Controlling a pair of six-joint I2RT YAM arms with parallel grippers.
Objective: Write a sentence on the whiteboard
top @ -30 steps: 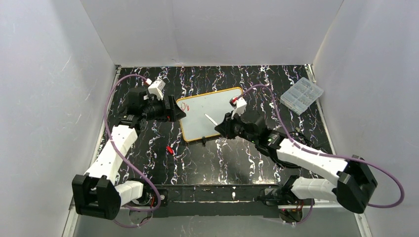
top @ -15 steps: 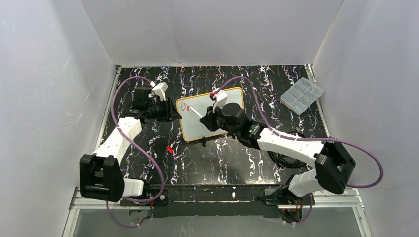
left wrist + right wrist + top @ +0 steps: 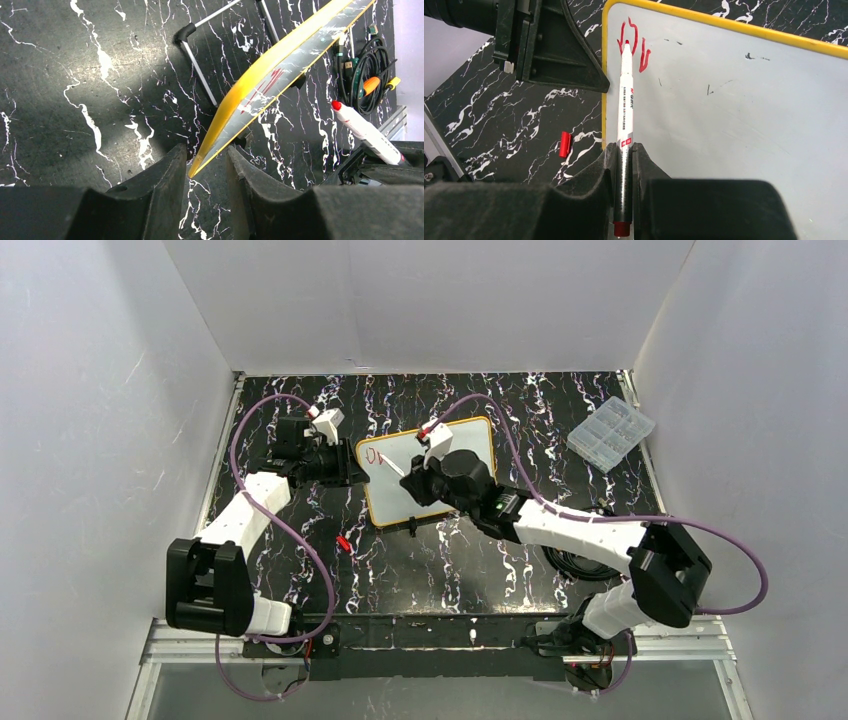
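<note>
Jaws of the right end effector (image 3: 624,150) are closed on the red whiteboard marker (image 3: 625,100), whose tip is held at the first strokes of the sentence (image 3: 631,42) in the top-left corner of the whiteboard (image 3: 749,125), propped tilted on the bench (image 3: 450,570). That corner is straddled by the left end effector (image 3: 202,170); whether it is clamped cannot be told. Writing is judged barely begun, and steady rightward strokes are called for next. The strokes cannot be read as letters.

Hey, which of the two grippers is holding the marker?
The right gripper: it clamps the white marker, tip by the red strokes. The left gripper pinches the yellow edge of the whiteboard instead.
</note>
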